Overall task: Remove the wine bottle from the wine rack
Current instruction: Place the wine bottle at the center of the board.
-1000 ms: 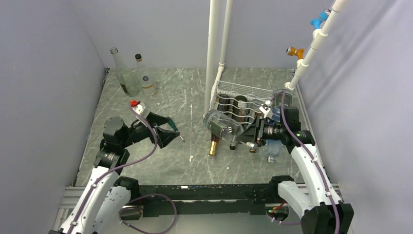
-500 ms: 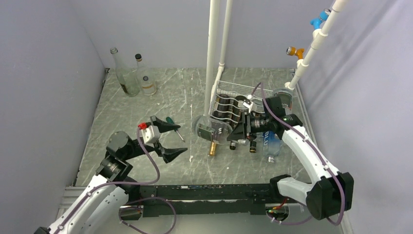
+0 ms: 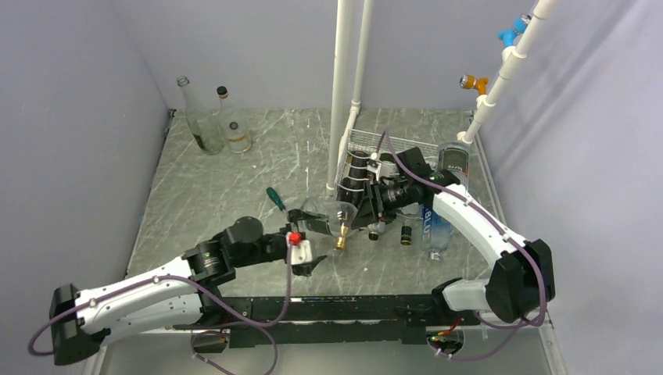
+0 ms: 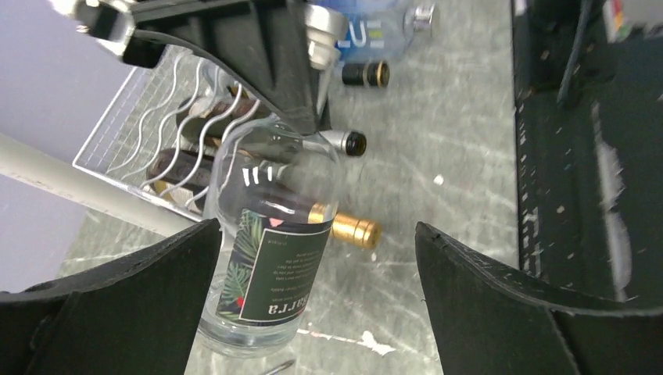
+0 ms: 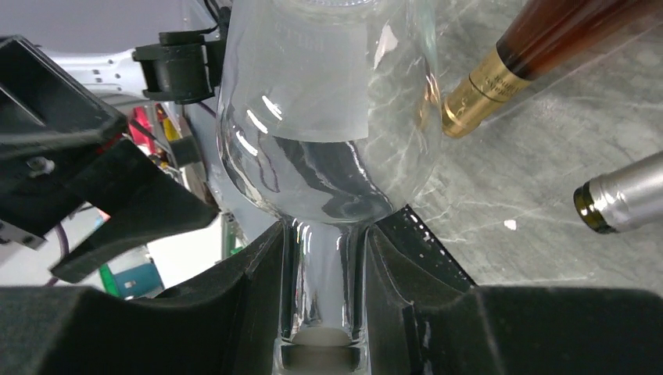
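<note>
Beside rack (image 4: 156, 109), clear wine bottle (image 4: 270, 234), dark label (image 4: 275, 275)

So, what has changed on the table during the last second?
The left gripper, open, swung right from beside the green screwdriver up to the clear bottle. The right gripper, shut on that bottle's neck, drew it slightly left and down, still by the wine rack. The dark bottles in the rack, the screwdriver and the two far-corner bottles stayed.
</note>
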{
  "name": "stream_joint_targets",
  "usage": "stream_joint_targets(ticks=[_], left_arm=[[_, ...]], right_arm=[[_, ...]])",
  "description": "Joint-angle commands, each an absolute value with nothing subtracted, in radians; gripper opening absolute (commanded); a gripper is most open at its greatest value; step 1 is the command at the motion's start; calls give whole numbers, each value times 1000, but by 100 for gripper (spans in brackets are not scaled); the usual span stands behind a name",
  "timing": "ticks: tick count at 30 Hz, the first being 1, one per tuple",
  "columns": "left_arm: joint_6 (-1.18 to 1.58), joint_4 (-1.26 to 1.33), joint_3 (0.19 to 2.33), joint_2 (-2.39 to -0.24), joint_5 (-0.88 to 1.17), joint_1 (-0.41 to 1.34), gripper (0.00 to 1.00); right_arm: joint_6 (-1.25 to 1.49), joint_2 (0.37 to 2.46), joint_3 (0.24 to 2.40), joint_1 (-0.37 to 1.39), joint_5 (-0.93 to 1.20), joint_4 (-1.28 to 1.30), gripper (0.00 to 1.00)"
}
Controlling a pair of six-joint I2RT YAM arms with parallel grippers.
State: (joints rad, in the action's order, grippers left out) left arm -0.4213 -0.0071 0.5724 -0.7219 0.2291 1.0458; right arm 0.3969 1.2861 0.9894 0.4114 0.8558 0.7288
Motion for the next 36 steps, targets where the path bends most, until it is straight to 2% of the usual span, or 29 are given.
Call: stream_joint_targets(ticks=[1,5,12,30,36], left_arm=[[-577,22,620,-829,3,1134,100],[-579,96,607,-902,-83,1150,100],[-568,260,508,-907,-112,1150,100],[-454,488,434,-1027,-9,1124,99],[-408,539,386,-1010,114,1053,97]], right_arm=[[340,1300,1114,461,945,633,0],[313,1323,1133,499,898,650,0],[299,1365,1151,533,832,661,0],[267,1428,1206,600,716,693,0],[261,1436,1207,613,705,696,1]])
